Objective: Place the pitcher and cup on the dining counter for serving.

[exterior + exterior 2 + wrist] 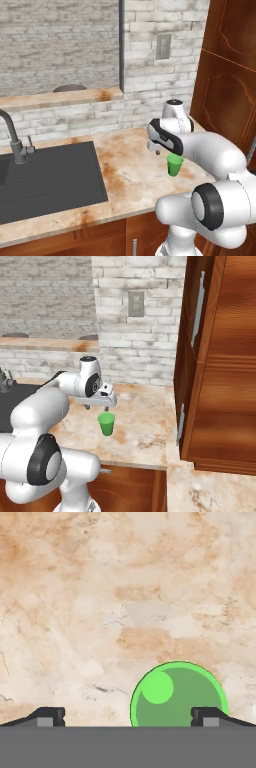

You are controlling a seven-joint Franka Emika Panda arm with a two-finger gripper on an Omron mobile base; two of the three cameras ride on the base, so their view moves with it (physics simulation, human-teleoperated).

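We see a long rust-stained stone bench (pixel 130 170) running under a whitewashed brick wall (pixel 150 60), and at its right end a tall wooden cabinet (pixel 225 356) rises from the bench top. Behind the bench, through an opening in the wall, lies the dining counter (pixel 65 97), a beige ledge with the dark top of a stool (pixel 69 88) showing just beyond it. A black sink (pixel 47 177) is set into the left part of the bench, with a dark faucet (pixel 12 137) at its back edge. A grey wall outlet (pixel 163 46) sits on the brick above the right part of the bench. Our white arm bends over the bench to the right of the sink, and its gripper (pixel 127 714) points straight down at the stone. In the hand view the two dark fingertips (pixel 47 716) stand wide apart, so we read the gripper as released, grasping nothing. The cup (pixel 106 423), small and bright green, stands upright on the bench well to the right of the sink and near the cabinet, still far from the dining counter. From both base views it sits just below the gripper, apart from it; in the hand view its round open mouth lies off centre, close under one fingertip and away from the other.
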